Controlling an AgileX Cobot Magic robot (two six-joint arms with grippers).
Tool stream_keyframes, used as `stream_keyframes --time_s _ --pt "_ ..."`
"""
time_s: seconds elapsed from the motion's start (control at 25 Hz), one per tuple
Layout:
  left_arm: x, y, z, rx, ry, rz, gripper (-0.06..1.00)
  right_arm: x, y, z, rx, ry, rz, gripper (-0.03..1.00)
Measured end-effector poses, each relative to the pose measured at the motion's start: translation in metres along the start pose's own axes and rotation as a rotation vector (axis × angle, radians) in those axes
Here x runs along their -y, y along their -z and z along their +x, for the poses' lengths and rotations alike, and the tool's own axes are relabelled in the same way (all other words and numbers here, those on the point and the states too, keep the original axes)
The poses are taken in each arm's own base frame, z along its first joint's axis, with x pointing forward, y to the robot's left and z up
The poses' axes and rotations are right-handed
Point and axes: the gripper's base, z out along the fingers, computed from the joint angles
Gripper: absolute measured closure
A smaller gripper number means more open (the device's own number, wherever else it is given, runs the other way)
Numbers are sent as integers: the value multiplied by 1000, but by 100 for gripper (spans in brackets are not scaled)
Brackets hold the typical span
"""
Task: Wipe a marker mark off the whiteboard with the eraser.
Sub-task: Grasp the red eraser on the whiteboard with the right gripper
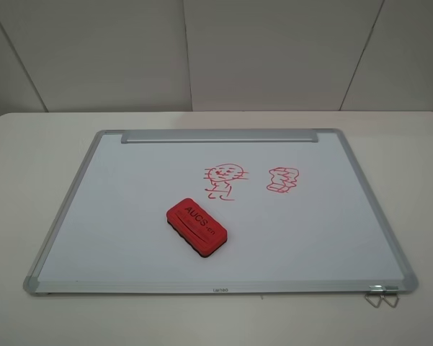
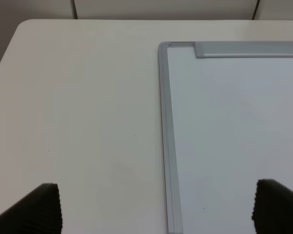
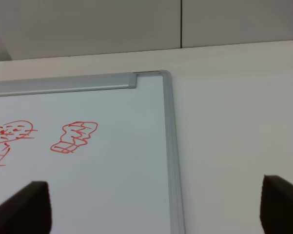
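- We see a white surface (image 1: 29, 180) with rounded far corners; behind it stands a wall of pale panels (image 1: 202, 50) split by thin seams.
- The whiteboard (image 1: 115, 209) lies flat on the surface, its silver strip (image 1: 220, 135) along the far edge and a small wire clip (image 1: 382, 295) at its near right corner.
- The marker mark (image 1: 224, 180) sits near the middle of the board, with a blocky red doodle (image 1: 282, 179) to its right, apart from it.
- The eraser (image 1: 195, 228) rests on the board at a slant, lettering up, just nearer to us than the mark and not touching it.
- The left jaws are spread wide: one dark ribbed pad (image 2: 45, 207) hangs over the bare surface, the other over the board.
- The right jaws are spread wide too, one pad (image 3: 24, 209) over the board, the other past its right frame.
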Motion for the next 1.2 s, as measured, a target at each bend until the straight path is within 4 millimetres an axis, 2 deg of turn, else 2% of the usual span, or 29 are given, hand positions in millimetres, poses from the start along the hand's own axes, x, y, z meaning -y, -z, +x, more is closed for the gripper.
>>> stream_keyframes --time_s 1.2 --pt "0 0 0 0 0 0 16 1 -1 -1 -8 -3 3 20"
